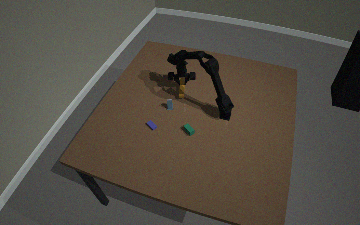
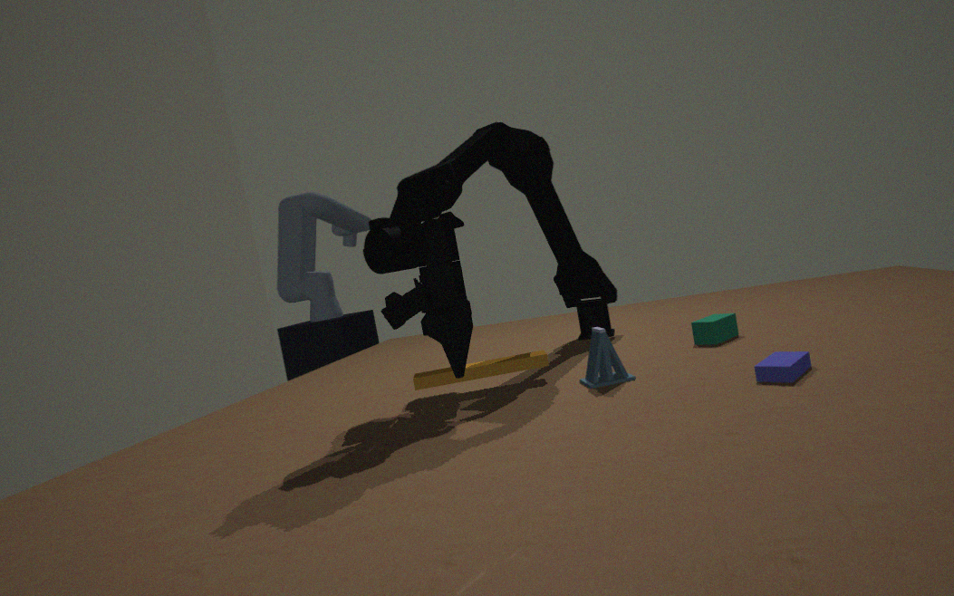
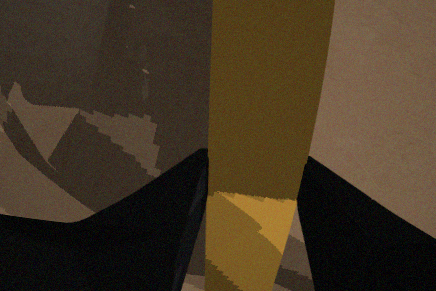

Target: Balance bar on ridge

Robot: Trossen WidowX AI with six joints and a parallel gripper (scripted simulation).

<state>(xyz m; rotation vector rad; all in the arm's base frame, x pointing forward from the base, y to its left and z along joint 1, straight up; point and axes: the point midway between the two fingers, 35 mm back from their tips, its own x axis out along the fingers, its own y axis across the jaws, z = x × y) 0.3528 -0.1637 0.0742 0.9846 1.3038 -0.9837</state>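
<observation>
A long yellow bar (image 1: 181, 90) (image 2: 503, 366) (image 3: 266, 109) lies low on the brown table (image 1: 175, 167) (image 2: 613, 481). I cannot tell whether it still touches the table top. My gripper (image 1: 182, 80) (image 2: 457, 372) (image 3: 254, 163) points straight down and is shut on the bar. It grips across the bar's width, nearer the end that is away from the ridge. The ridge (image 1: 169, 105) (image 2: 603, 362) is a small light-blue wedge. It stands upright just beyond the bar's free end and a little to the side, apart from the bar.
A green block (image 1: 189, 129) (image 2: 714, 329) and a purple block (image 1: 151, 124) (image 2: 782, 367) lie on the table past the ridge. The arm's base (image 1: 225, 111) stands mid-table. A black cabinet (image 1: 354, 72) stands off the table.
</observation>
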